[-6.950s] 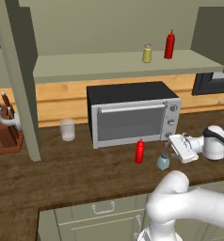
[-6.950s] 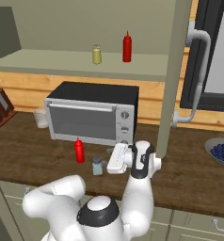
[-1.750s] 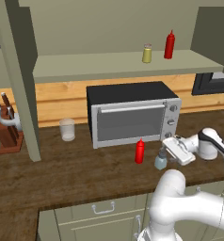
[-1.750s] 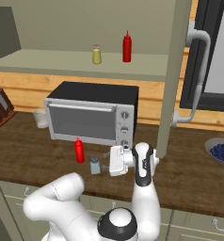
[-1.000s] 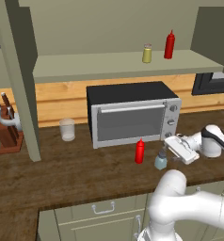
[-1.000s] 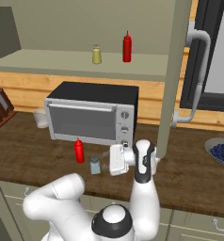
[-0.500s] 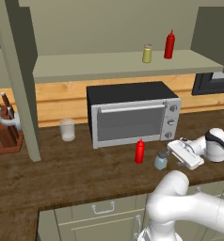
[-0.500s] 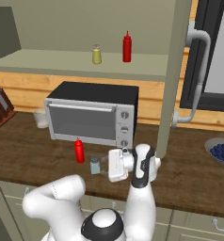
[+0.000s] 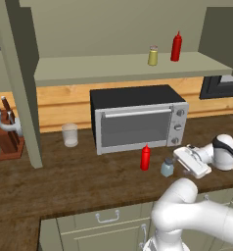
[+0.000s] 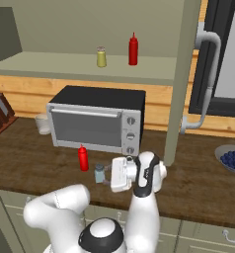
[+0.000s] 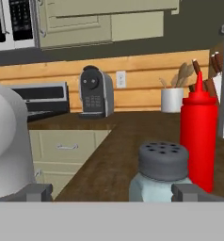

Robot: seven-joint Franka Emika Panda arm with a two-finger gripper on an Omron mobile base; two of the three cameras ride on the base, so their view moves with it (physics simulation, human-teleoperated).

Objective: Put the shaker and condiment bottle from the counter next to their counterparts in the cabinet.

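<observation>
Shaker (image 11: pixel 163 177) upright on counter (image 9: pixel 79 181), cap up; condiment bottle (image 9: pixel 145 158) upright, nozzle up; gripper (image 11: pixel 113 192) spread wide.

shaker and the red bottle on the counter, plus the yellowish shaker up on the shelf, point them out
shaker (image 11: pixel 162 162), hand view, grey cap.
condiment bottle (image 9: pixel 145 158), left base view, red body.
yellowish shaker (image 10: pixel 101 58), right base view, body.
</observation>
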